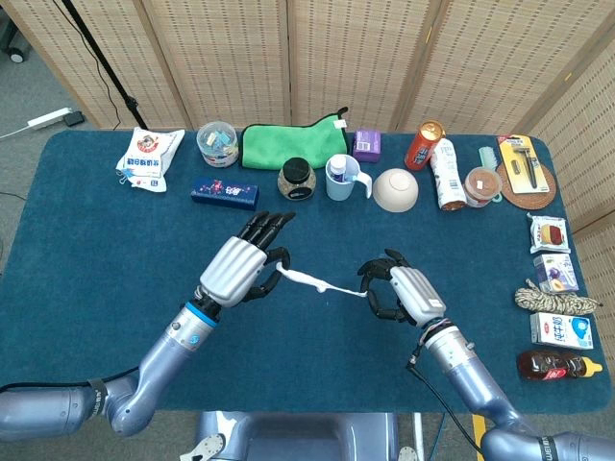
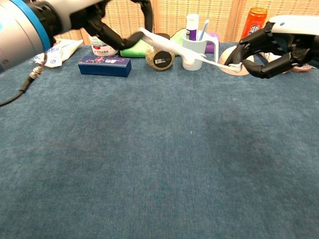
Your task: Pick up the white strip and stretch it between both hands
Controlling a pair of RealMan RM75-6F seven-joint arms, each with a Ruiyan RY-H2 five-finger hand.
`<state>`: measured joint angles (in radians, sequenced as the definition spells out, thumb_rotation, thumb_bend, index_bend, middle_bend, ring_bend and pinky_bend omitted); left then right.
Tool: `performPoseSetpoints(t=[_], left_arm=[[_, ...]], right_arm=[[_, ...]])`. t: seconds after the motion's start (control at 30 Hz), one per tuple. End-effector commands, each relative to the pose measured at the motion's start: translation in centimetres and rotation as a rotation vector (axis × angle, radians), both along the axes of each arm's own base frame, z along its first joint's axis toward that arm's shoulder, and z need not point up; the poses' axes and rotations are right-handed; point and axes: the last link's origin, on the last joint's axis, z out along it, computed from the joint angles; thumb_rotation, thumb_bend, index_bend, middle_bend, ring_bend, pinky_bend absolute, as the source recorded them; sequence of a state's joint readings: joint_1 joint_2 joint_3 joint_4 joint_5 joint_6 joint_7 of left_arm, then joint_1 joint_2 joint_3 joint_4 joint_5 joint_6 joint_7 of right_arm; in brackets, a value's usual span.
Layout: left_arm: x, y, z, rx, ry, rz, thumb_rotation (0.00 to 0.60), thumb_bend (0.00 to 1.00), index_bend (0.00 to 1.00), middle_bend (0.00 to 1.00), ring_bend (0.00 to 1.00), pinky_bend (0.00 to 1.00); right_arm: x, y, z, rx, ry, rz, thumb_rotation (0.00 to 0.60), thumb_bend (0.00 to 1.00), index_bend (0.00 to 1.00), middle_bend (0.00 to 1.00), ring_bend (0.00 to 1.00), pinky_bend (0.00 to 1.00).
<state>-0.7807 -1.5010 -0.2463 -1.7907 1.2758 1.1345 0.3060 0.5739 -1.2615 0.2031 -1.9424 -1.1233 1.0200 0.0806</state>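
Observation:
The white strip [image 1: 322,284] [image 2: 185,53] hangs in the air above the blue table, pulled into a thin line between my two hands. My left hand [image 1: 238,269] [image 2: 107,22] pinches its thicker left end. My right hand [image 1: 404,293] [image 2: 271,47] pinches its thin right end with fingers curled in. The hands are well apart and both are raised off the cloth.
Along the far edge stand a snack bag [image 1: 149,158], a tub [image 1: 217,144], a green cloth [image 1: 288,144], a blue box [image 1: 224,193], a jar [image 1: 297,180], a mug [image 1: 343,178], a bowl [image 1: 395,189] and cans [image 1: 424,144]. Packets, rope [image 1: 555,301] and a bottle [image 1: 557,365] line the right edge.

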Motion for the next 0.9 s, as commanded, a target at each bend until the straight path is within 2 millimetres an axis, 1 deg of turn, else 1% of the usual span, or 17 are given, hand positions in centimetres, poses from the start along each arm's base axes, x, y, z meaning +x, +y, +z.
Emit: performPoseSetpoints(t=[0.03, 0.17, 0.47, 0.9], left_arm=[[-0.5, 0.2, 0.8, 0.011, -0.006, 0.008, 0.6, 0.5, 0.79, 0.0, 0.0, 0.0], [-1.4, 0.6, 2.1, 0.025, -0.012, 0.026, 0.6, 0.5, 0.79, 0.0, 0.0, 0.0], [-2.6, 1.0, 3.1, 0.04, 0.0, 0.044, 0.6, 0.5, 0.79, 0.0, 0.0, 0.0], [-2.8, 0.9, 3.8, 0.052, 0.002, 0.043, 0.6, 0.5, 0.79, 0.0, 0.0, 0.0]], right_arm=[[-0.3, 0.0, 0.1, -0.003, 0.001, -0.005, 0.6, 0.62, 0.65, 0.32, 0.23, 0.0], [-0.8, 0.0, 0.4, -0.009, 0.003, -0.016, 0.6, 0.62, 0.65, 0.32, 0.23, 0.0], [-1.2, -0.1, 0.7, -0.018, 0.006, -0.024, 0.6, 0.62, 0.65, 0.33, 0.23, 0.0], [-1.4, -0.3, 1.0, -0.029, 0.005, -0.021, 0.6, 0.62, 0.65, 0.33, 0.23, 0.0]])
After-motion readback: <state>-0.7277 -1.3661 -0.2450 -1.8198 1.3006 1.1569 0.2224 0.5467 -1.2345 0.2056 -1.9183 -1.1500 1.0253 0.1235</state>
